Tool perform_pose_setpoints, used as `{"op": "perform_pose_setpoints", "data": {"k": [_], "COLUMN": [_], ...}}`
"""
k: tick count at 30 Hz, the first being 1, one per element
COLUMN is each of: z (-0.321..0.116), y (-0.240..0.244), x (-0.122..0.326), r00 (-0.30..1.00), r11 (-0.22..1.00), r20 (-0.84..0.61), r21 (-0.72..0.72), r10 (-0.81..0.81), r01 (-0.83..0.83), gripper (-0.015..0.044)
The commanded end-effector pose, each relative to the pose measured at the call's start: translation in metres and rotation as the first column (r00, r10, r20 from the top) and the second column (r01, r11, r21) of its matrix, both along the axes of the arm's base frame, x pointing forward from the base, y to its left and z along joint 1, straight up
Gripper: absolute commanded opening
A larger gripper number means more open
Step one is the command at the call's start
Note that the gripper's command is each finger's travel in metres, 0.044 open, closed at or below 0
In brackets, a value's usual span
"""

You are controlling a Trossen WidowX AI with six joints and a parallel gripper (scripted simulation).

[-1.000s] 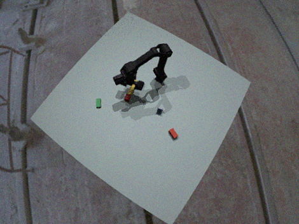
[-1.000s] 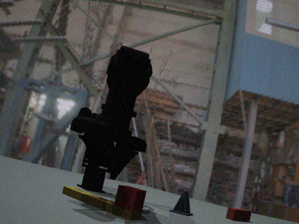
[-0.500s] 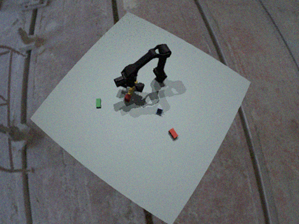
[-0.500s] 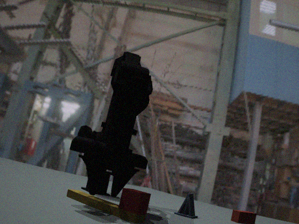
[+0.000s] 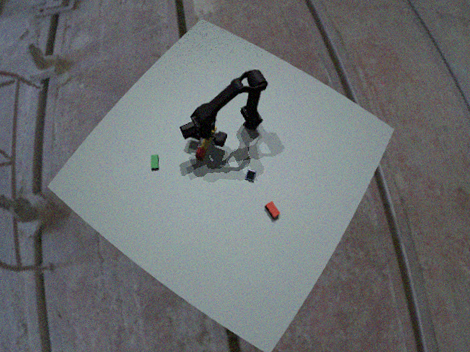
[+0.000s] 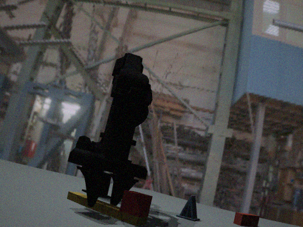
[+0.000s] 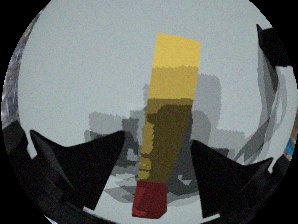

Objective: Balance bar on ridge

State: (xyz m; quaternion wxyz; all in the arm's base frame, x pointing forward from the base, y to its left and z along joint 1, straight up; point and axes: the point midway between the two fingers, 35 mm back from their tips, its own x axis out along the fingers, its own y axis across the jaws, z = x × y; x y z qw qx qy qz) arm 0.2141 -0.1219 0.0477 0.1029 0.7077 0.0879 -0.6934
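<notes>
The 2 fingers (image 5: 208, 141) (image 6: 102, 205) stand apart; closing off-balance on the yellow bar (image 5: 207, 143) (image 6: 76, 197) (image 7: 176, 55) could leave its red end (image 5: 201, 153) (image 6: 136, 204) (image 7: 150, 200) sagging

On the worktop (image 5: 209, 249) (image 6: 35, 192) (image 7: 75, 75), the dark triangular ridge (image 5: 250, 175) (image 6: 190, 209) stands between the yellow bar with a red block on its end (image 5: 207, 143) (image 6: 105, 208) (image 7: 172, 85) and the small red block (image 5: 272, 210) (image 6: 246, 219).

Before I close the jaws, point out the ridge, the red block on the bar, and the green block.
Ridge (image 5: 251, 175) (image 6: 190, 209): top, its dark body; exterior, its sloping side.
Red block (image 5: 201, 152) (image 6: 136, 204) (image 7: 149, 200): top, exterior and wrist, its visible body.
Green block (image 5: 155, 162): top, its upper face.
</notes>
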Motion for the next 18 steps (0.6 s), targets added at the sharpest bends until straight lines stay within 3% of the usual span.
{"op": "perform_pose_setpoints", "data": {"k": [1, 9, 15, 18], "z": [-0.0019, -0.0019, -0.0011, -0.0011], "y": [0.0014, 0.0014, 0.0005, 0.0005], "x": [-0.0009, -0.0009, -0.0009, -0.0009], "r00": [1.0, 1.0, 1.0, 1.0], "r11": [1.0, 1.0, 1.0, 1.0], "r20": [-0.002, -0.002, -0.003, -0.003], "r21": [0.007, 0.007, 0.002, 0.002], "r10": [-0.003, -0.003, 0.0, 0.0], "r01": [0.003, 0.003, 0.0, 0.0], "gripper": [0.0315, 0.0315, 0.0157, 0.0138]}}
